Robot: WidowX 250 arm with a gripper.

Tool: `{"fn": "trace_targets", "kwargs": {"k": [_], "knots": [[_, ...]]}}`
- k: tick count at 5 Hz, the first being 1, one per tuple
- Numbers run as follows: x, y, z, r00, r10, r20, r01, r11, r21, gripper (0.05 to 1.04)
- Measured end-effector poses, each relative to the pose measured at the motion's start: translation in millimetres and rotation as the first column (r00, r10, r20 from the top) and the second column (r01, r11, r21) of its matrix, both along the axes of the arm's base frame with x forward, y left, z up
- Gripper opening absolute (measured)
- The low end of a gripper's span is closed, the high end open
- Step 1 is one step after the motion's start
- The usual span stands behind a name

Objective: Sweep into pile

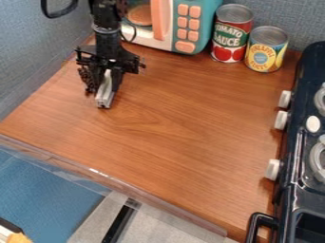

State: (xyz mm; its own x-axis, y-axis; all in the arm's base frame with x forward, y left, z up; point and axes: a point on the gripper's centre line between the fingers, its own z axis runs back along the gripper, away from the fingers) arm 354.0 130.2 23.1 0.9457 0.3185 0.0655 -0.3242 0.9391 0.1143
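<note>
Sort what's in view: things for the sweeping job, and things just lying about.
For the job:
- gripper
- silver-grey bar held in it, probably the sweeping tool
- wooden worktop, the likely surface to sweep

Just lying about:
- can with tomatoes on its label
- can with a yellow label
- teal toy microwave
- dark toy stove

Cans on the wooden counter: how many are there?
2: the taller red can beside the toy microwave, and the shorter yellow can next to it, nearer the stove.
</note>
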Motion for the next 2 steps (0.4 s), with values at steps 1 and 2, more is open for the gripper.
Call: {"fn": "trace_targets", "kwargs": {"k": [1, 2], "knots": [[0.1, -3.3, -1.2, 1.0, -0.007, 0.0, 0.007, 1.0, -0.009, 0.377], [-1.2, -13.8, -2.9, 0.999, -0.036, -0.002, 0.036, 0.999, -0.021, 0.377]]}}
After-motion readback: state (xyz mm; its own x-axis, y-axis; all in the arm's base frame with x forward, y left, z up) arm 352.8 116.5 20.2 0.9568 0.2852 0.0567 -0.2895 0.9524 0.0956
